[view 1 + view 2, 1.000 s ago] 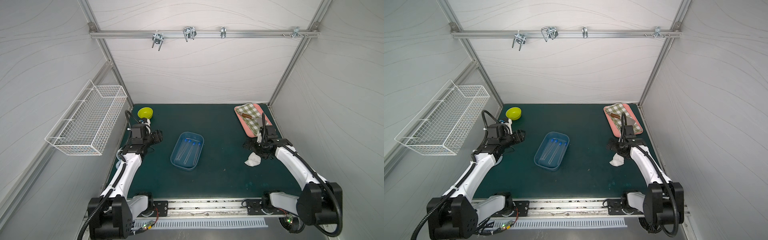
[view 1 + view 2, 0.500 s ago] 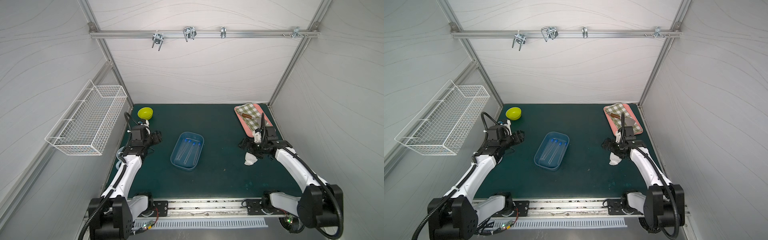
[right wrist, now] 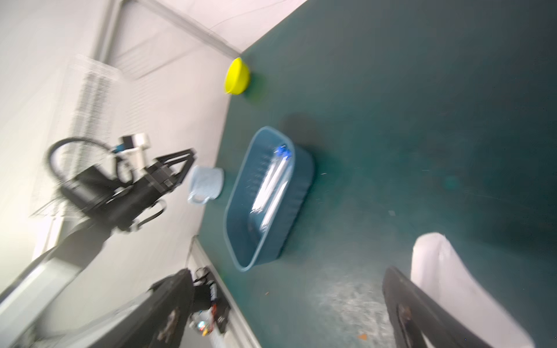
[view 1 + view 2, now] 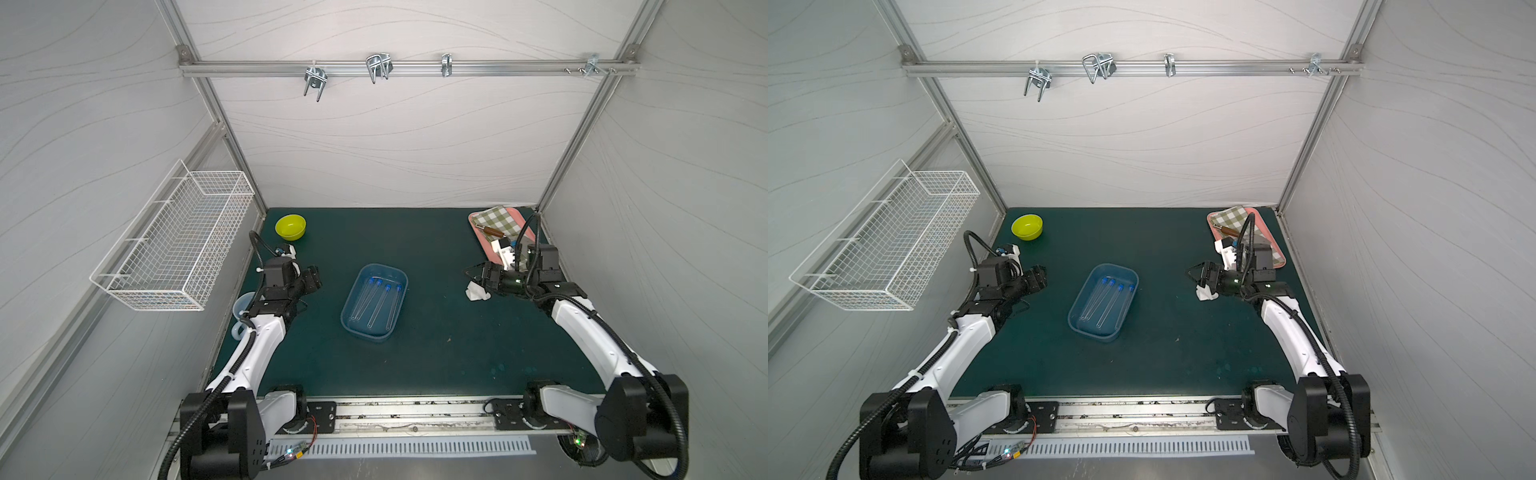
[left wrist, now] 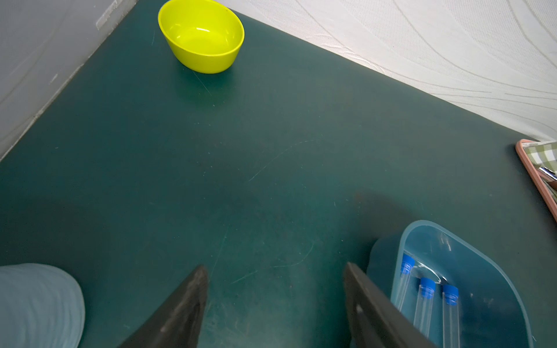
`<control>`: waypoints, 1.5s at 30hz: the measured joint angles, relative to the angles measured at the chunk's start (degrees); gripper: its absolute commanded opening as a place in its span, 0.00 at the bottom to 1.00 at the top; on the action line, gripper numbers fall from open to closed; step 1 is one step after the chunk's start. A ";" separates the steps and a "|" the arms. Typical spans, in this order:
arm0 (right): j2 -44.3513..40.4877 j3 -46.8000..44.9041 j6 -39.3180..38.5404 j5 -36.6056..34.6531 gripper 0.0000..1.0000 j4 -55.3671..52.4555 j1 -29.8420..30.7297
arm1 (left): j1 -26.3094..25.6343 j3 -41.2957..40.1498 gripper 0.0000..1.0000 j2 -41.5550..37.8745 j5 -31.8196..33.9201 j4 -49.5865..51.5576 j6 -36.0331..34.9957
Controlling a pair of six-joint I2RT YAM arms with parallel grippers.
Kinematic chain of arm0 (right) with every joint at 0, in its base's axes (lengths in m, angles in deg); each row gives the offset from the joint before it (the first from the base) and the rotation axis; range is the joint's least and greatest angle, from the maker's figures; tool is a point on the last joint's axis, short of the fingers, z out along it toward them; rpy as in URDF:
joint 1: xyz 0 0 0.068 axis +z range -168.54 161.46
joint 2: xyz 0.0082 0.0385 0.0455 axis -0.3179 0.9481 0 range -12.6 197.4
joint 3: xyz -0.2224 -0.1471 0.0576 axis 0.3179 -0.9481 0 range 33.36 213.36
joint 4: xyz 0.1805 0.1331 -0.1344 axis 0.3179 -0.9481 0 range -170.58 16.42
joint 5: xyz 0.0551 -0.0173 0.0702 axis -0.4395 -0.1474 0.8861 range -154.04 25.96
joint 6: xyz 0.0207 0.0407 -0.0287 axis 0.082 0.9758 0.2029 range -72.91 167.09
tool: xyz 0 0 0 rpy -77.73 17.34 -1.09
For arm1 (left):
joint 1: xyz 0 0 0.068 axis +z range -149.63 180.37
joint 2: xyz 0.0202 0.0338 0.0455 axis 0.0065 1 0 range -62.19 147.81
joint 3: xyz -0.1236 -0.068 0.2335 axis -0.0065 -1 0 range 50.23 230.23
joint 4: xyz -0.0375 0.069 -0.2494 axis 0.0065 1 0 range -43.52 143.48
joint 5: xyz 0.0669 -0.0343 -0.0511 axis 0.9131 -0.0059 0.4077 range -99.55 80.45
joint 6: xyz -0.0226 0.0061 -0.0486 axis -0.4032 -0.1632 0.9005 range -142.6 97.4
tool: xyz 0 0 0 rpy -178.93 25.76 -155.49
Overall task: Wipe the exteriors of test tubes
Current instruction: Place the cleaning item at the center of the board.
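- The green bench (image 4: 436, 340) carries a blue tray (image 4: 370, 336) at its middle.
- The left pincer (image 4: 316, 277) hovers left of the tray, jaws wide, nothing between them.
- The right pincer (image 4: 468, 276) hovers right of the tray, jaws wide, with a white cloth on one finger.
- The white cloth (image 4: 476, 291) hangs right of the tray, from one finger of the right pincer.
- Four capped tubes (image 4: 376, 305) lie side by side in the tray.

Test tubes (image 5: 423, 310) (lower ends) off-frame, L wrist view; R wrist view blurry.
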State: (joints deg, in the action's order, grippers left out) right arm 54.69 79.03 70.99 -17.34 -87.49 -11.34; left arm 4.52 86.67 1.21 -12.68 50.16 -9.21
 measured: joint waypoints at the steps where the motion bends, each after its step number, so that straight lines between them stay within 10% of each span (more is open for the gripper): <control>1: 0.07 -0.17 0.00 0.17 0.99 -0.13 0.39 | 0.00 -0.44 0.73 0.00 0.22 -0.63 -0.15; 19: 10.23 -4.28 3.32 -45.07 0.99 -16.20 -5.95 | 0.13 -4.00 0.73 0.09 1.05 -5.53 -1.29; 30: 0.74 -12.13 -8.48 -44.06 0.99 7.26 -6.43 | 0.17 -10.34 0.75 2.95 4.02 -13.81 -2.71; 45: 21.77 -21.40 -20.04 -42.38 0.99 54.73 -5.66 | 0.22 -13.33 0.76 14.27 5.68 -31.26 -5.62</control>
State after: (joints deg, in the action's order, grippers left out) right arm 76.46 57.63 50.95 -59.72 -32.76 -17.00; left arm 4.73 73.34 15.48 -7.00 18.91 -14.83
